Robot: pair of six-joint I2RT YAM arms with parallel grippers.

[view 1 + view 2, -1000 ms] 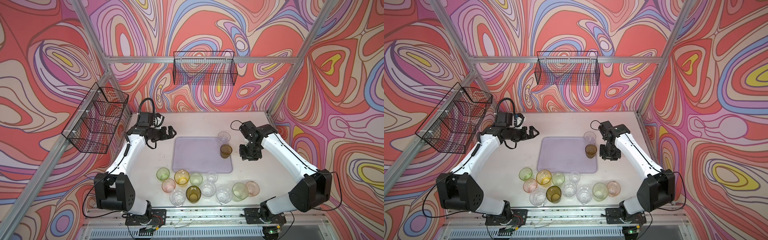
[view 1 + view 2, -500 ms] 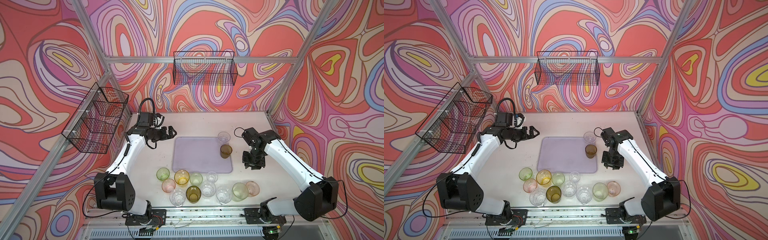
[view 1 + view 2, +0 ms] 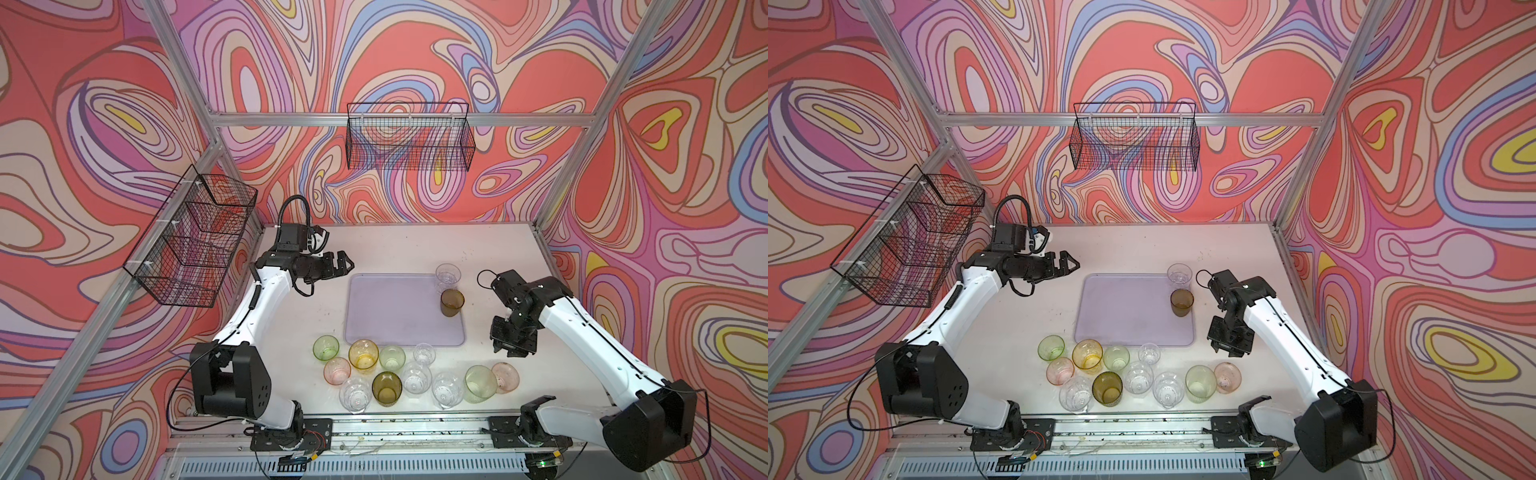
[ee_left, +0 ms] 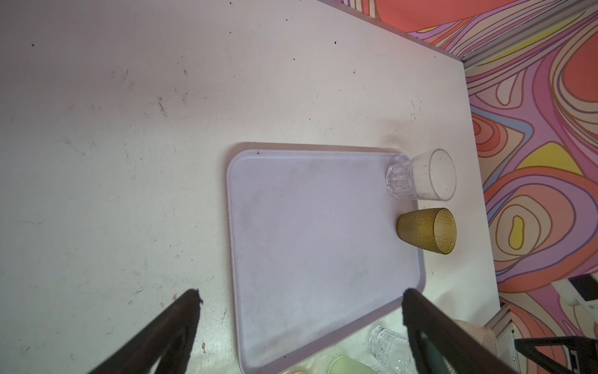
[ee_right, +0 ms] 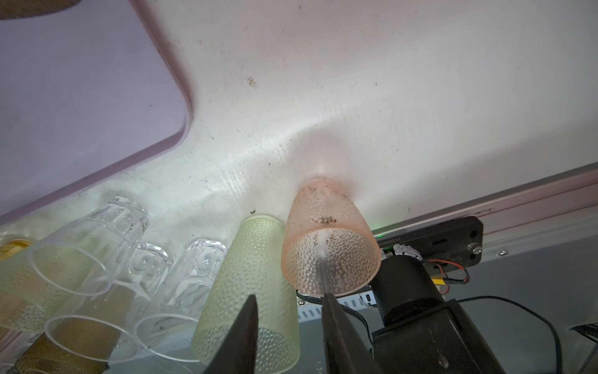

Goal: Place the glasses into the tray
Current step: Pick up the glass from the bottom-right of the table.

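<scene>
The lavender tray (image 3: 395,316) lies mid-table with a clear glass (image 3: 448,275) and an olive-brown glass (image 3: 452,302) upright along its right edge. Several more glasses (image 3: 388,374) stand in a cluster in front of it. My right gripper (image 3: 512,347) points down over the table right of the tray's near corner, open and holding nothing. Just beyond its fingertips (image 5: 252,311) stand a pink glass (image 5: 330,239) and a pale green glass (image 5: 252,285). My left gripper (image 3: 343,266) hovers wide open and holding nothing off the tray's far left corner (image 4: 239,155).
Two black wire baskets hang on the walls, one at the back (image 3: 409,137) and one at the left (image 3: 191,237). The metal front rail (image 3: 415,428) and the right arm's base (image 3: 536,419) sit close in front of the pink glass.
My right gripper has left the olive-brown glass in the tray and moved toward the table's front, nearer the pink and pale green glasses. The left arm has stayed still.
</scene>
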